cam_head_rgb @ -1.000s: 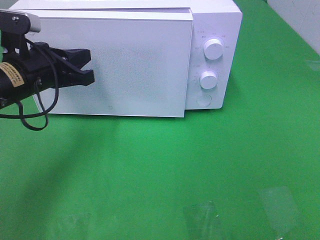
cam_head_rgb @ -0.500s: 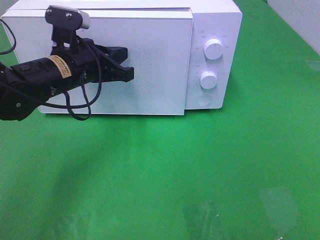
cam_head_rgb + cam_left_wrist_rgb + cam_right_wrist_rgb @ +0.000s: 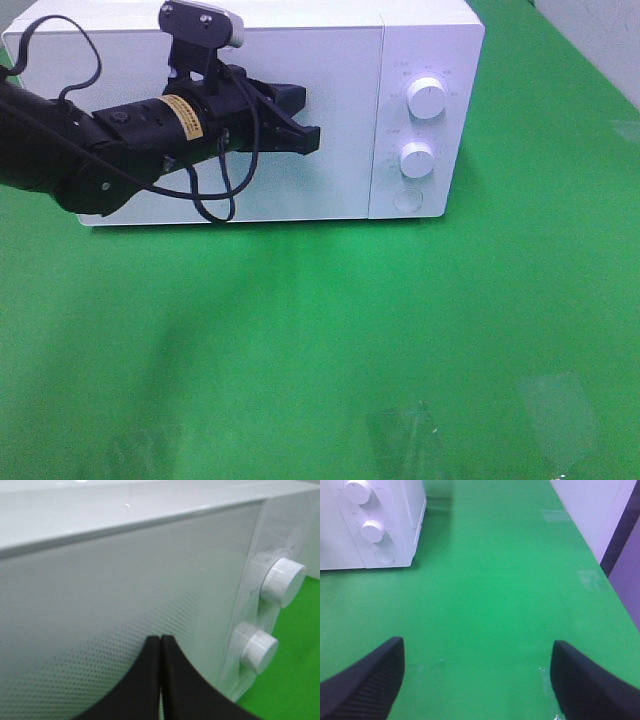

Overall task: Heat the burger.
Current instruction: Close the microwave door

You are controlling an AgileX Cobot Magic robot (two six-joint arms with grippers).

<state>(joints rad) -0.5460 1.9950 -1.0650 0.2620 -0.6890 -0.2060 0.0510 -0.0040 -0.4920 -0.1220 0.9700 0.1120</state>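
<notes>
- The green tabletop (image 3: 400, 320) is bare in front of the oven. The burger shows in none of the 3 views. My guess is it sits behind the closed door, but the dotted panel hides whatever is inside.
- The white microwave (image 3: 440, 40) stands at the back of the tabletop with its front facing us.
- Its door (image 3: 340, 90) looks flush with the control panel, with no gap at the seam. I read this step as the final press to latch it. To do it well, push square into the panel near the latch side, firm and brief, so the oven doesn't skid backward.
- The left arm (image 3: 90, 150) comes in from the left, stretched nearly level across the door front. Its wrist camera is on top and its cable loops below.
- The left claw (image 3: 305, 140) is clenched on nothing. Its 2 tips are pressed together, pointing at the door and just at its surface. Whether they actually touch it, I can't tell.
- The right claw (image 3: 477, 680) is spread wide and empty, hanging over bare green well to the right of the oven.
- The 2 dials, the upper knob (image 3: 428, 100) and the lower knob (image 3: 417, 159), are untouched and are likely next.
- The round button (image 3: 407, 200) sits beneath them.
</notes>
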